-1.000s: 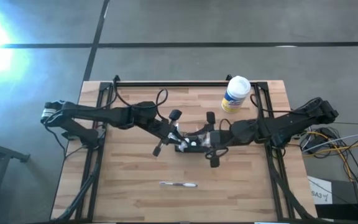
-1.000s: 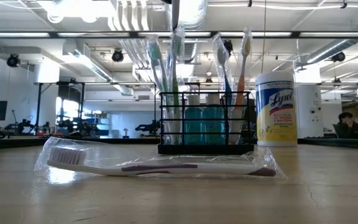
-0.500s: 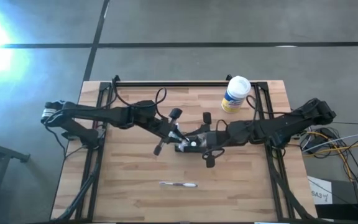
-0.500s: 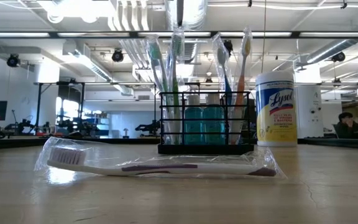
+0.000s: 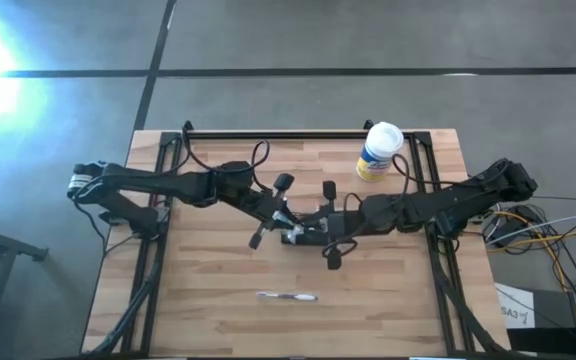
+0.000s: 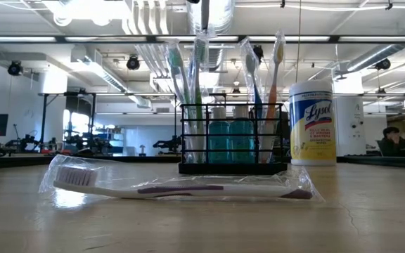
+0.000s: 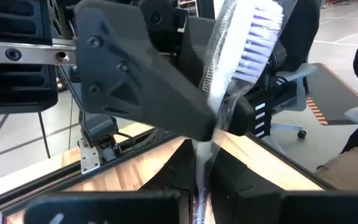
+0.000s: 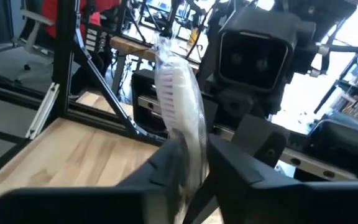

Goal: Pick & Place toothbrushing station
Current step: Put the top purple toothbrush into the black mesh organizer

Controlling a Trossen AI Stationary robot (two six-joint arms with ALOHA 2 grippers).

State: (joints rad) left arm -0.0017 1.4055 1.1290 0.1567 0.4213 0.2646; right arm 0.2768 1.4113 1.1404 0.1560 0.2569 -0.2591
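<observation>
The toothbrushing station (image 6: 234, 140), a black wire holder, stands on the table with several wrapped toothbrushes upright in it. In the high view my two grippers cover it. My left gripper (image 5: 290, 222) and right gripper (image 5: 313, 228) meet at the table's middle. My left is shut and my right is still closing on one plastic-wrapped toothbrush (image 7: 253, 37), which stands with its white and purple bristles up. Another wrapped toothbrush (image 5: 286, 296) lies flat near the table's near edge. My left gripper pinches the wrapped toothbrush's handle (image 7: 199, 163) below the head between its two fingers. The fingers come level from the table's left and lie across the brush. The brush stands upright; its lower end is hidden. My right gripper has its two fingers (image 8: 166, 163) on either side of the same brush's wrapper (image 8: 191, 146), below the head. They come level from the table's right, across the brush, facing my left gripper. The brush rises upright out of the fingers.
A white and yellow wipes canister (image 5: 379, 150) stands at the far right of the table, to the right of the station in the low view (image 6: 313, 123). Black frame rails (image 5: 268, 134) run along the far edge and both sides.
My right gripper has moved a little toward the table's left, closer to my left gripper. The station and the toothbrush lying on the table have stayed where they were.
</observation>
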